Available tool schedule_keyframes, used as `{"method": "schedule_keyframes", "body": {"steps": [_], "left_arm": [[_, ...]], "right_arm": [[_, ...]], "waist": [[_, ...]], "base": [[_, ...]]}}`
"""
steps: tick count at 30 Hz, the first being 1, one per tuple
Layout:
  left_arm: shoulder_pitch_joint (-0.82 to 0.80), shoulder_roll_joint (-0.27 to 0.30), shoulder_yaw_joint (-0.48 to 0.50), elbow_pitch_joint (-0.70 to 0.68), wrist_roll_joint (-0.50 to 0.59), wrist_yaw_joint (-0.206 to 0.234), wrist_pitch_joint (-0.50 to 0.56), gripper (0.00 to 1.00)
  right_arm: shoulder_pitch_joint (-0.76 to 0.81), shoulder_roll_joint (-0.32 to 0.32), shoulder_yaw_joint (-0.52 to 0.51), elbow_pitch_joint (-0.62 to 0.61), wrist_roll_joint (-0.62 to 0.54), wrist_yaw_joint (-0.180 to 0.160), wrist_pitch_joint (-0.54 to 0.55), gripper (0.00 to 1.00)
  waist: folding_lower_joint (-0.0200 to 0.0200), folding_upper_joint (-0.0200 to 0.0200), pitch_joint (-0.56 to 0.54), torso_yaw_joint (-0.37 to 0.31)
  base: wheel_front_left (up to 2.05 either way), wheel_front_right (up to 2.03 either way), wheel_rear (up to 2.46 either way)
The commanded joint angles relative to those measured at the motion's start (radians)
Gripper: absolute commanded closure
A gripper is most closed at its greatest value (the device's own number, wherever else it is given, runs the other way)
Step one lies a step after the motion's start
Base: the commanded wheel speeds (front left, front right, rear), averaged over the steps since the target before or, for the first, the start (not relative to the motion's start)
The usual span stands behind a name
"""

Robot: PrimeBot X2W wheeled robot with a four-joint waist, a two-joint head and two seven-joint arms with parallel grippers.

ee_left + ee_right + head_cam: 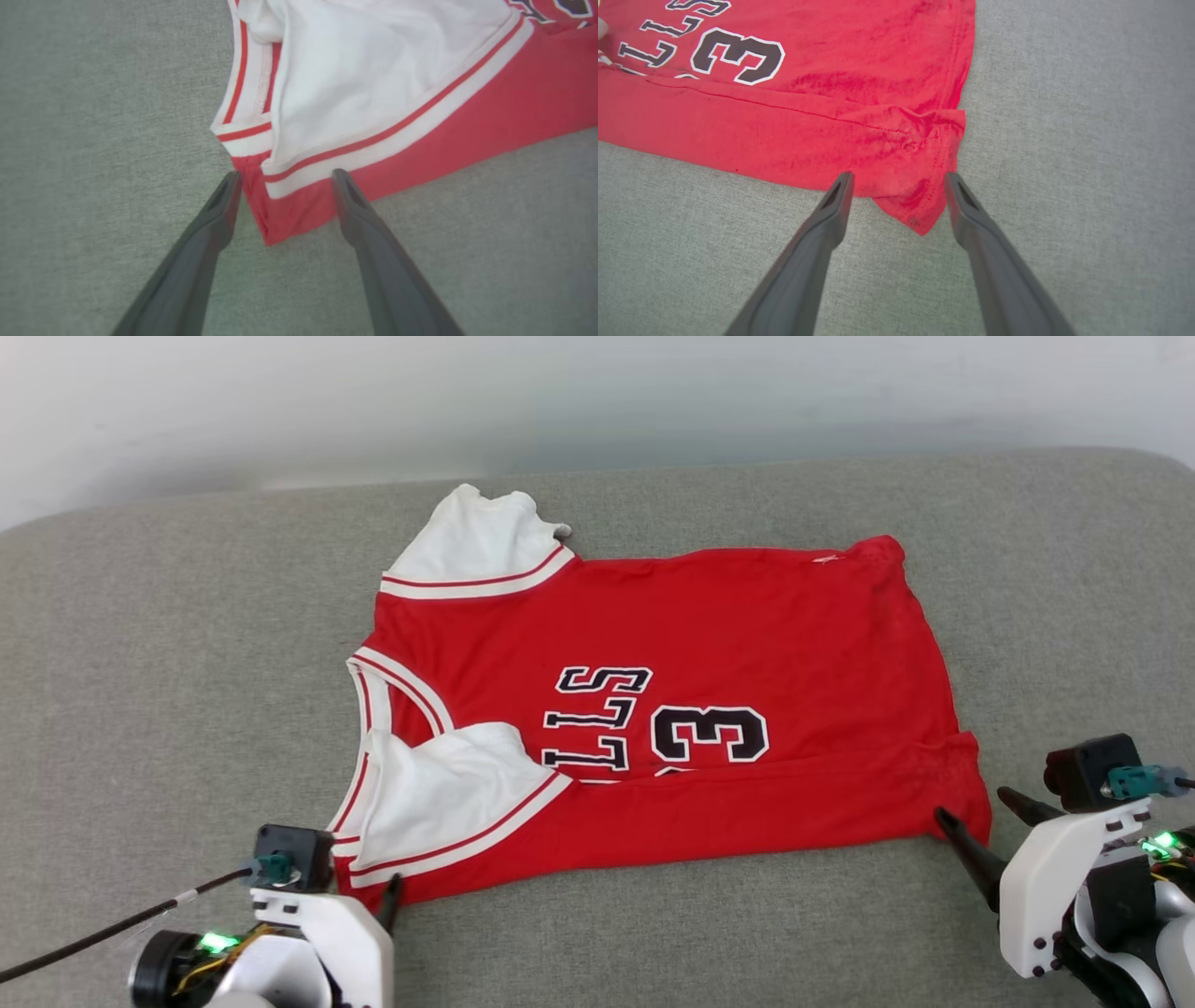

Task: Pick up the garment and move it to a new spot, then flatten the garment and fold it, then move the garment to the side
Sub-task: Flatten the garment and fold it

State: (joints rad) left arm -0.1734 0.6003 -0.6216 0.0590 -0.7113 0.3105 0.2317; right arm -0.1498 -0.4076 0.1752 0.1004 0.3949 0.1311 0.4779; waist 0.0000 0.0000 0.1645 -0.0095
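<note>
The garment (672,709) lies flat on a grey fabric surface (168,663), collar to the left and hem to the right, with its near long edge folded over the body. At the lower left, the left gripper (286,177) stands with its fingers spread wide on either side of the garment's near collar-end corner, gripping nothing. One white sleeve (439,784) is folded onto the red body just beside it; the other sleeve (476,546) lies at the far left corner. Black letters (597,719) and a numeral 3 (709,733) follow. At the lower right, the right gripper (899,177) is equally wide, straddling the near hem corner. A pale wall (597,392) backs the surface.
</note>
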Motion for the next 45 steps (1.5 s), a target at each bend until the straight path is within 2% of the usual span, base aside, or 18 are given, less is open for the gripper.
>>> {"method": "schedule_keyframes", "body": {"steps": [1,2,3,7,11,13,14,19,27,36,44,45], "left_arm": [[0.008,0.012,0.002,0.004,0.014,0.024,0.007,0.00],[0.013,0.019,0.011,0.017,0.030,0.070,0.011,0.00],[0.015,0.021,0.012,0.020,0.030,0.078,0.015,0.00],[0.021,0.024,-0.005,0.027,0.017,0.065,0.046,0.00],[0.025,0.011,-0.055,0.047,0.004,0.016,0.097,0.00],[0.029,-0.008,-0.078,0.053,-0.009,-0.009,0.113,0.78],[0.026,-0.016,-0.083,0.057,-0.012,-0.017,0.115,1.00],[0.012,-0.017,-0.064,0.063,-0.003,-0.015,0.062,1.00],[-0.004,0.002,-0.009,-0.046,0.030,0.013,-0.050,1.00],[-0.020,0.022,-0.020,-0.177,0.063,0.037,-0.036,1.00],[-0.032,0.022,-0.037,-0.191,0.070,0.029,-0.021,1.00],[-0.034,0.023,-0.037,-0.189,0.070,0.027,-0.020,1.00]], "right_arm": [[0.020,0.014,-0.013,-0.025,-0.012,-0.001,0.008,0.00],[0.047,0.036,-0.043,-0.081,-0.037,-0.001,0.030,0.00],[0.054,0.041,-0.050,-0.097,-0.042,-0.001,0.036,0.00],[0.067,0.055,-0.068,-0.145,-0.056,-0.001,0.056,0.00],[0.065,0.058,-0.082,-0.169,-0.068,-0.001,0.065,0.00],[0.063,0.054,-0.083,-0.175,-0.075,-0.001,0.073,0.00],[0.063,0.051,-0.083,-0.175,-0.080,-0.001,0.077,0.00],[0.067,0.045,-0.094,-0.166,-0.091,-0.001,0.106,0.00],[0.037,0.085,-0.140,-0.074,-0.146,-0.001,0.174,0.00],[-0.018,0.124,-0.160,0.067,-0.185,-0.001,0.180,0.00],[-0.039,0.148,-0.147,0.175,-0.174,-0.001,0.156,0.00],[-0.040,0.147,-0.144,0.187,-0.174,-0.001,0.157,0.49]], "waist": [[0.0000,0.0000,0.009,-0.007],[0.0000,0.0000,0.025,-0.016],[0.0000,0.0000,0.031,-0.019],[0.0000,0.0000,0.054,-0.028],[0.0000,0.0000,0.070,-0.032],[0.0000,0.0000,0.073,-0.031],[0.0000,0.0000,0.071,-0.029],[0.0000,0.0000,0.039,-0.009],[0.0000,0.0000,0.007,0.029],[0.0000,0.0000,0.046,0.073],[0.0000,0.0000,0.080,0.098],[0.0000,0.0000,0.081,0.099]], "base": [[0.00,0.00,0.00],[0.00,0.00,0.00],[0.00,0.00,0.00],[0.00,0.00,0.00],[0.00,0.00,0.00],[0.00,0.00,0.00],[0.00,0.00,0.00],[0.00,0.00,0.00],[0.00,0.00,0.00],[0.00,0.00,0.00],[0.00,0.00,0.00],[0.00,0.00,0.00]]}}
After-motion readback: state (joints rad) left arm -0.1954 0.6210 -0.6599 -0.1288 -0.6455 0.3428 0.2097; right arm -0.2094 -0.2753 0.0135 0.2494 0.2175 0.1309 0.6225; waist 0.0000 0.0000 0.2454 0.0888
